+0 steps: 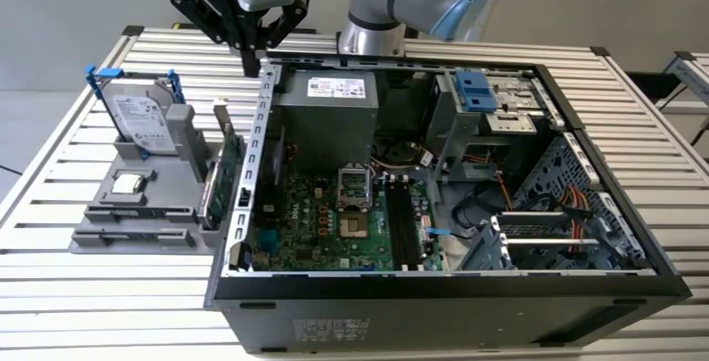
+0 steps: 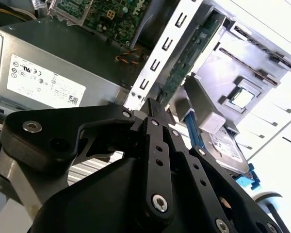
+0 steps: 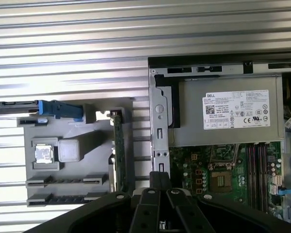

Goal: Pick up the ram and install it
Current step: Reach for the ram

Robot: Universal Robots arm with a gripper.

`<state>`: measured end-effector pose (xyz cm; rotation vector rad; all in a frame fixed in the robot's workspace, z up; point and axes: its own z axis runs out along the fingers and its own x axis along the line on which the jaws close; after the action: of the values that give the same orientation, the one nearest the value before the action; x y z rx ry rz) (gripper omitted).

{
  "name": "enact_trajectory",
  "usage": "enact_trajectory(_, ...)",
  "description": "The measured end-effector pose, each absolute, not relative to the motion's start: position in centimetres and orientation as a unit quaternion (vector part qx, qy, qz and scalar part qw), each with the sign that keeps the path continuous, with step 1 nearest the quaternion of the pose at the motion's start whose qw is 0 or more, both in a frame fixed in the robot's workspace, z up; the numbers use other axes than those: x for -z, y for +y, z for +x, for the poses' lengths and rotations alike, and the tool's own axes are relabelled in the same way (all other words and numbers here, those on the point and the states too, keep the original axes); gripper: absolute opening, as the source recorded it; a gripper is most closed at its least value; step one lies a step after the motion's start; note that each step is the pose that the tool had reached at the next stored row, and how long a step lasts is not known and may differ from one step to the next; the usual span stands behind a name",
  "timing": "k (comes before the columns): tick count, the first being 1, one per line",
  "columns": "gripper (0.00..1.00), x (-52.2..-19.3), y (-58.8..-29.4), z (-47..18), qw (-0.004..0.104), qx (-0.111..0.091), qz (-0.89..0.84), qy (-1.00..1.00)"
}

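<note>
On slatted metal table, open computer case beside grey parts holder; gripper hangs near table's far edge, pointing down, fingers pressed together, empty.

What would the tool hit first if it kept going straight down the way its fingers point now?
Probably the case's slotted metal wall: in the first wrist view the tool lines up over it, off to the side of the gray holder. Depth is unclear, so this is a guess.

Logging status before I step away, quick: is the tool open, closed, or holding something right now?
Tool: closed, holding nothing.
</note>
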<state>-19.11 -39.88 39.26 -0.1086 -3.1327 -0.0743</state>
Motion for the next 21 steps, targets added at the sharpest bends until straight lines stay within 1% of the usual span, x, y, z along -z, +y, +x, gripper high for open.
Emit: enact_trajectory(21,0.0,-39.3,-39.9,-21.1,0.003,0.024,-0.035,-0.999)
